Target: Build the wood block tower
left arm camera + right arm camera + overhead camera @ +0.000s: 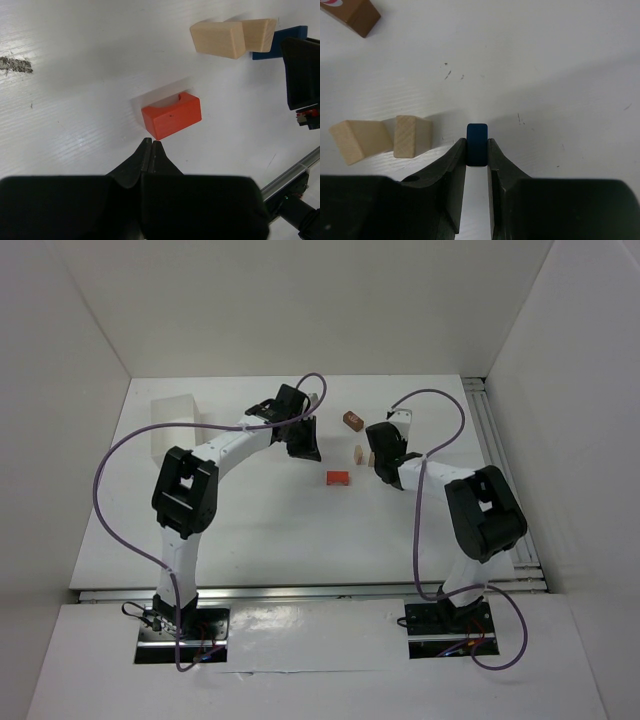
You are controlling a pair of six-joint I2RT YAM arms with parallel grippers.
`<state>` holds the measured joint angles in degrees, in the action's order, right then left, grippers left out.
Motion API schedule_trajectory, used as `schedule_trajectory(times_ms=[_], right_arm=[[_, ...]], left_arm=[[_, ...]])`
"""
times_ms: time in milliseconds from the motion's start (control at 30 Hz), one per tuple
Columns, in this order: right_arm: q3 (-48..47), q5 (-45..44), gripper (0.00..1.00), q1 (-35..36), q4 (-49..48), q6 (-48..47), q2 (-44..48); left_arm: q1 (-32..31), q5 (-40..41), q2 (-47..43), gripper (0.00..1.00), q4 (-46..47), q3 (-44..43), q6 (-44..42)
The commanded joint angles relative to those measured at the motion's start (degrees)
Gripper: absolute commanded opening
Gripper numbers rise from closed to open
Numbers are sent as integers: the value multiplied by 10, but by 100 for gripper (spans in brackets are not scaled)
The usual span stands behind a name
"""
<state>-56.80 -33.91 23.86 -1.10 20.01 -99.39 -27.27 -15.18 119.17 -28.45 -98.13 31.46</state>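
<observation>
Right gripper (477, 152) clamped on blue block (477, 136), block's long axis along fingers. Pale blocks (412, 136) side by side just left of its tips; brown block (356, 16) well ahead-left. Left gripper (151, 145) closed, empty; orange-red block (171, 116) just ahead of tips, long axis crosswise. Right arm nearer pale blocks, probable stacking spot.

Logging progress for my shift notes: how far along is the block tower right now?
Done: nothing is stacked yet. In hand: the right gripper has its jaws closed on the blue block. Remaining: the orange-red block, a pale block, a second pale block and the brown block lie loose on the table; the left gripper is shut and empty.
</observation>
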Motion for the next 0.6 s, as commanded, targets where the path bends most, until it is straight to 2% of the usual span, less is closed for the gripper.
schedule_trajectory(times_ms=[0, 133, 167, 267, 300, 567], right_arm=[[11, -39, 17, 9, -58, -7, -14], [11, -39, 21, 9, -58, -7, -26], [11, -39, 26, 9, -58, -7, -26], [11, -39, 33, 9, -58, -2, -26], [11, -39, 39, 9, -58, -1, -26], [-1, -39, 55, 9, -43, -1, -16]], left_arm=[[1, -8, -33, 0, 12, 1, -12], [1, -13, -33, 0, 12, 1, -12], [1, -13, -33, 0, 12, 1, -12], [1, -13, -28, 0, 12, 1, -12], [1, -13, -28, 0, 12, -4, -12], [1, -25, -10, 0, 6, -21, -12]])
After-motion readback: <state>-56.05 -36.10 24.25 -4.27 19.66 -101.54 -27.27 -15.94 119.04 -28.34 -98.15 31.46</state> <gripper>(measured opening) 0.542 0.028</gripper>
